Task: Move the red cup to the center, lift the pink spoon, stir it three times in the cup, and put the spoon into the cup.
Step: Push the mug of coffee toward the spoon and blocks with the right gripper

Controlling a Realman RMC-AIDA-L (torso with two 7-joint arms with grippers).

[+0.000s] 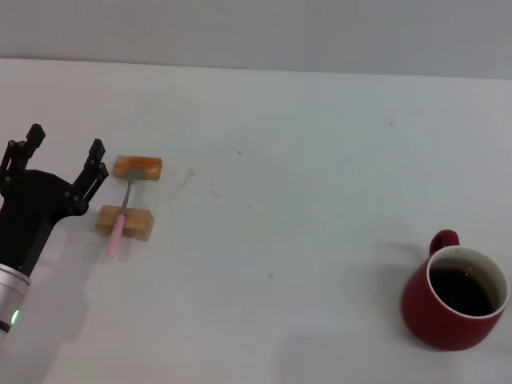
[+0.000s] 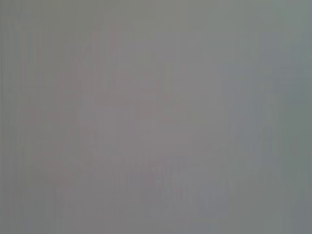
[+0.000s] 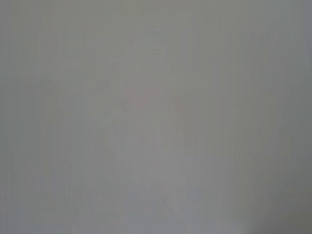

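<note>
1. The cup (image 1: 454,298) stands at the table's (image 1: 304,160) right near edge, well off centre, handle pointing away.
2. The spoon (image 1: 122,212) bridges two blocks (image 1: 125,222), long axis running near-to-far.
3. The left gripper (image 1: 62,156), spread wide and empty, hangs just left of the spoon.
4. The right gripper is unseen, though its side is nearer the cup.

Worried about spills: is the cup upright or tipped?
Upright: the cup stands on the table, rim up, dark liquid level inside.
</note>
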